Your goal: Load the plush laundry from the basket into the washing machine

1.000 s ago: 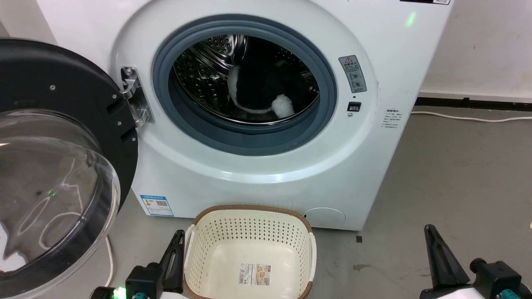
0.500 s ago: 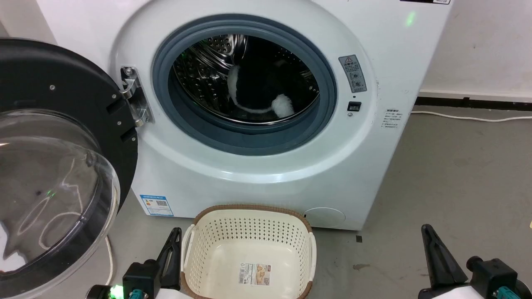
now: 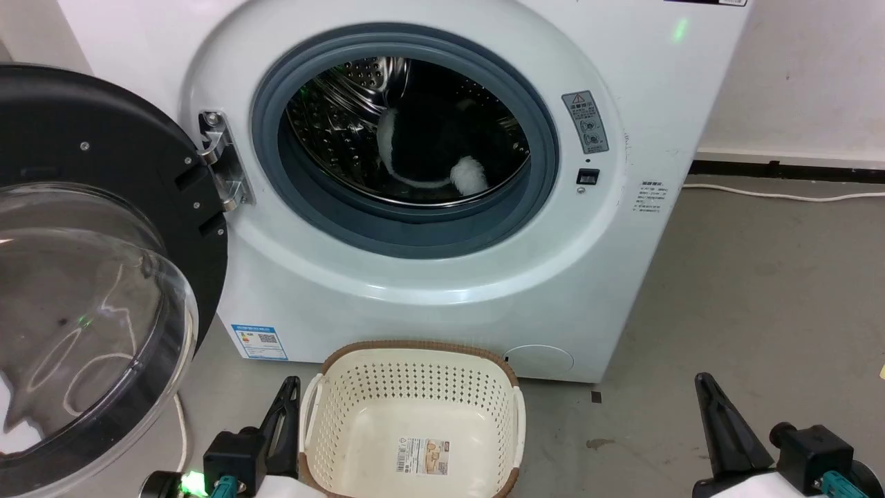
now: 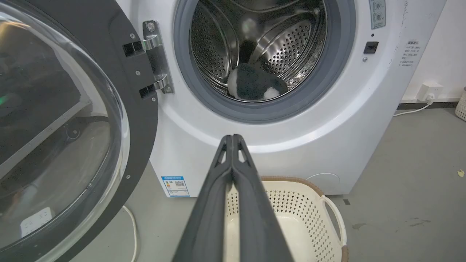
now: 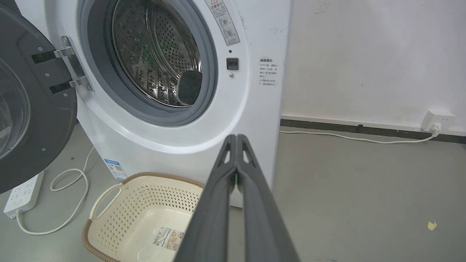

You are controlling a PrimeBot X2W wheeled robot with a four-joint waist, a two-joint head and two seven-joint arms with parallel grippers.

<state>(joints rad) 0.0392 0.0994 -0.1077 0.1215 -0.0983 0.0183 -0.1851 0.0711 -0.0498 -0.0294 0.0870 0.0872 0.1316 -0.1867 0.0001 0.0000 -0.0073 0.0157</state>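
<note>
Left gripper [image 4: 232,137] and right gripper [image 5: 236,137] — both pinched closed, tips together, grasping nothing.

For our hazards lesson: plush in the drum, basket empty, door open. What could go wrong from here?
The plush laundry lies near the drum's front, by the gasket; shutting the door might pinch it.
The left gripper sits close beside the basket; lifting the arm may knock it.
A power strip lies on the floor below the door; wheels could catch it.
</note>
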